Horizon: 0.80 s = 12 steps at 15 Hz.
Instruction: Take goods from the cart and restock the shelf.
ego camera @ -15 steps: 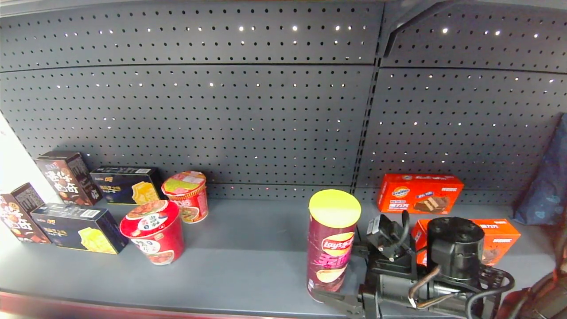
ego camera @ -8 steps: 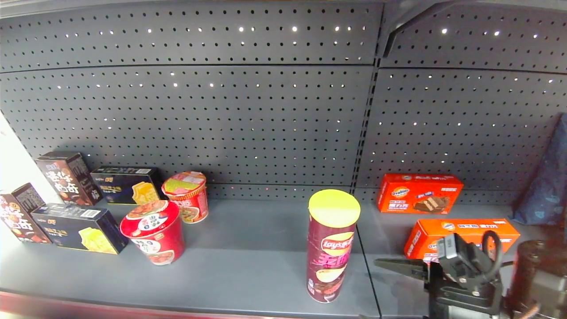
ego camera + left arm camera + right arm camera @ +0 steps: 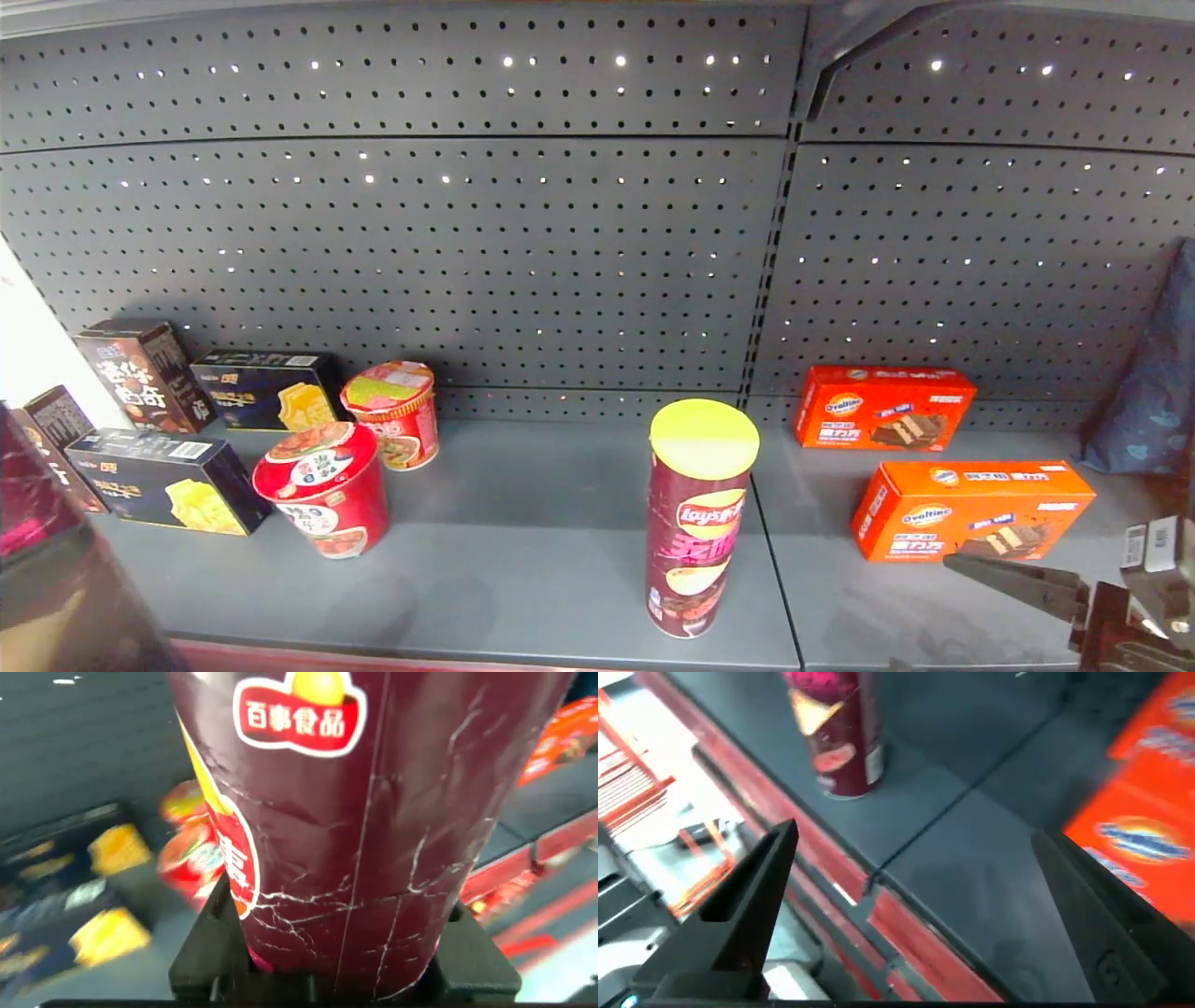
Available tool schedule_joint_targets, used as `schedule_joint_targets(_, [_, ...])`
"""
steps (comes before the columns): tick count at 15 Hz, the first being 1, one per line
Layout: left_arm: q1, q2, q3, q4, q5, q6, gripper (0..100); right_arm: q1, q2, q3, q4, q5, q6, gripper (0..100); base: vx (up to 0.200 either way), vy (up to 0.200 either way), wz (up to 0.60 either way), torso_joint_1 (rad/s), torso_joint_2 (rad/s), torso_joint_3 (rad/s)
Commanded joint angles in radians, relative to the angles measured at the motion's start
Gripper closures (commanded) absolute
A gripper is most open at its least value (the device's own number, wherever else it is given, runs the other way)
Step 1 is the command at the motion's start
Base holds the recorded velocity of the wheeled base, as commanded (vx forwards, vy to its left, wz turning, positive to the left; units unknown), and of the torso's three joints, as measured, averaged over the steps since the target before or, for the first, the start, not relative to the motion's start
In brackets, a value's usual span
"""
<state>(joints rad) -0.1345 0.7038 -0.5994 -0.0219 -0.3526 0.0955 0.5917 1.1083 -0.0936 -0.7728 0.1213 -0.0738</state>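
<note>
Our head cam sits above and in front of the shelf (image 3: 523, 560), facing its pegboard back wall (image 3: 467, 280) and tilted down, far enough off that we get the deck from left end to right end. Our left wrist cam is jammed right up against the held can (image 3: 374, 812) in the left gripper (image 3: 341, 961), peeking past it at the blurry cup noodles (image 3: 187, 849) near the shelf's left end, which the head cam catches too. Our right wrist cam looks out through the right gripper (image 3: 924, 905), down over the shelf's red front edge (image 3: 924, 952), fairly close. It shares the standing can (image 3: 836, 733) and an orange box (image 3: 1148, 831) with the head cam.
</note>
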Motion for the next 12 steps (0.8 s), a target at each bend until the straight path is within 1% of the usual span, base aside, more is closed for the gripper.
schedule_joint_targets(1, [-0.027,0.312,-0.022,-0.159,-0.059,0.003,100,0.002,-0.194,-0.041,0.109,-0.061,-0.001,0,0.0,0.0,0.0,0.0,0.0,0.0])
schedule_joint_targets(2, [-0.065,0.441,-0.022,-0.308,-0.094,-0.005,100,0.002,-0.266,-0.055,0.198,-0.095,-0.004,0,0.0,0.0,0.0,0.0,0.0,0.0])
schedule_joint_targets(3, [-0.077,0.545,-0.031,-0.426,-0.123,-0.033,100,-0.003,-0.318,-0.055,0.254,-0.123,-0.017,0,0.0,0.0,0.0,0.0,0.0,0.0])
schedule_joint_targets(4, [-0.096,0.615,-0.043,-0.504,-0.134,-0.045,100,-0.006,-0.351,-0.051,0.28,-0.146,-0.021,0,0.0,0.0,0.0,0.0,0.0,0.0])
schedule_joint_targets(5, [-0.129,0.729,-0.083,-0.601,-0.132,-0.045,100,-0.009,-0.404,-0.043,0.3,-0.186,-0.02,0,0.0,0.0,0.0,0.0,0.0,0.0])
schedule_joint_targets(6, [-0.143,0.822,-0.129,-0.65,-0.135,-0.039,100,-0.012,-0.444,-0.037,0.311,-0.223,-0.017,0,0.0,0.0,0.0,0.0,0.0,0.0])
schedule_joint_targets(7, [-0.149,0.888,-0.166,-0.678,-0.137,-0.028,100,-0.018,-0.473,-0.032,0.322,-0.247,-0.015,0,0.0,0.0,0.0,0.0,0.0,0.0])
schedule_joint_targets(8, [-0.171,0.968,-0.217,-0.719,-0.148,-0.025,100,-0.033,-0.507,-0.028,0.342,-0.269,-0.014,0,0.0,0.0,0.0,0.0,0.0,0.0])
schedule_joint_targets(9, [-0.197,1.077,-0.287,-0.802,-0.2,-0.031,100,-0.053,-0.555,-0.023,0.385,-0.27,-0.012,0,0.0,0.0,0.0,0.0,0.0,0.0])
schedule_joint_targets(10, [-0.214,1.145,-0.326,-0.852,-0.241,-0.033,100,-0.058,-0.581,-0.02,0.406,-0.27,-0.006,0,0.0,0.0,0.0,0.0,0.0,0.0])
schedule_joint_targets(11, [-0.237,1.221,-0.373,-0.9,-0.272,-0.034,100,-0.059,-0.611,-0.012,0.426,-0.272,0.009,0,0.0,0.0,0.0,0.0,0.0,0.0])
schedule_joint_targets(12, [-0.26,1.272,-0.41,-0.915,-0.275,-0.036,100,-0.059,-0.631,-0.006,0.435,-0.275,0.017,0,0.0,0.0,0.0,0.0,0.0,0.0])
